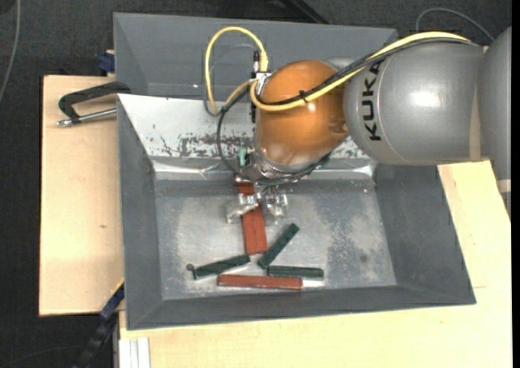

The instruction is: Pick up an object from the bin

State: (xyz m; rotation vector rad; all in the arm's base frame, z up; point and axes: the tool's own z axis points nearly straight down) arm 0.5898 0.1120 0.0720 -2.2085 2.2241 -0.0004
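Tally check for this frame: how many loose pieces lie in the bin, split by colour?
Red-brown bars: 2
Dark green sticks: 3
Total: 5
A small red bit beside the tool is too hidden to count.

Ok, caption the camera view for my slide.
Pincer over a red bar, dark green sticks beside it, in the grey bin.

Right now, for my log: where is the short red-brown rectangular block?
The short red-brown rectangular block lies mid-bin, by the gripper, left of a slanted dark green stick.
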